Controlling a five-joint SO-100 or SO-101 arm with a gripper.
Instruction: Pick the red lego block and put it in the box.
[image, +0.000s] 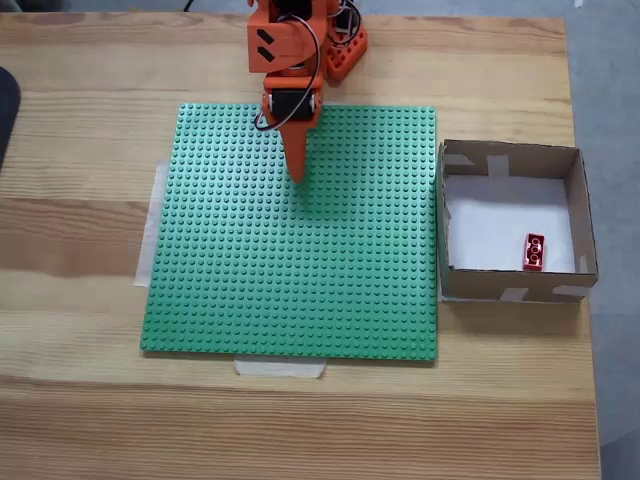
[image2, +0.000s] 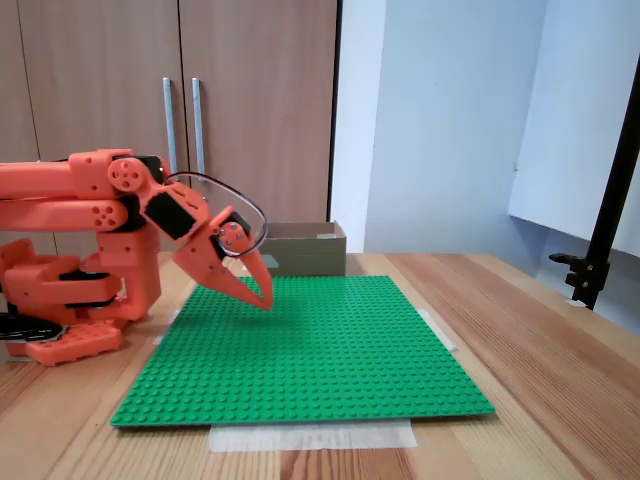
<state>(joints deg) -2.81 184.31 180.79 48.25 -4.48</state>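
Observation:
The red lego block (image: 534, 252) lies on the white bottom of the box (image: 510, 160), near its lower right corner in a fixed view from above. The box (image2: 305, 252) is brown cardboard with low walls and stands just right of the green baseplate (image: 300, 270). My orange gripper (image: 297, 172) hangs over the top part of the baseplate, far left of the box, its tips pointing down. In a fixed side view the gripper (image2: 265, 299) is shut with nothing between its fingers, its tips just above the baseplate (image2: 310, 350).
The arm's orange base (image2: 60, 300) sits at the table's far edge beside the baseplate. Pale tape strips (image: 280, 368) hold the baseplate to the wooden table (image: 90, 230). A black stand (image2: 605, 210) rises at the right of the side view.

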